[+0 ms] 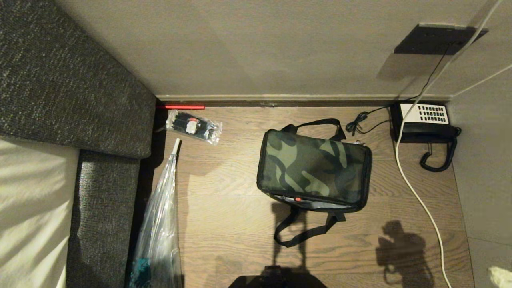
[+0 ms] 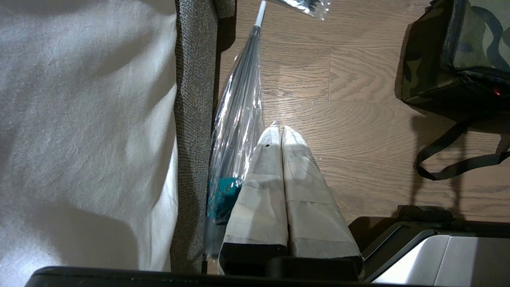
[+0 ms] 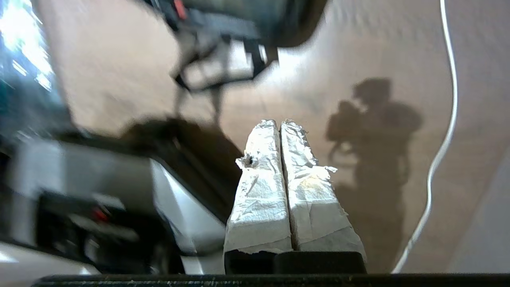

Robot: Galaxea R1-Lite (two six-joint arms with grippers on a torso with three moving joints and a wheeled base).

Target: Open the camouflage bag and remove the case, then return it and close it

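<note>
The camouflage bag [image 1: 314, 168] stands on the wooden floor in the middle of the head view, lid down, one black strap handle lying on each side. A thin pale strip with a small red spot [image 1: 297, 199] shows along its near edge. The case is hidden. Neither arm appears in the head view. My left gripper [image 2: 279, 129] is shut and empty, high over the floor, with the bag [image 2: 458, 59] well off to its side. My right gripper [image 3: 279, 123] is also shut with nothing in it, above bare floor, and the blurred bag [image 3: 255, 20] lies ahead of it.
A grey upholstered edge [image 1: 60, 80] runs along the left. Beside it lie a crinkled clear plastic umbrella [image 1: 160, 224] and a small clear packet [image 1: 194, 126]. A black telephone [image 1: 424, 122] sits at the back right. A white cable [image 1: 420, 200] trails across the floor.
</note>
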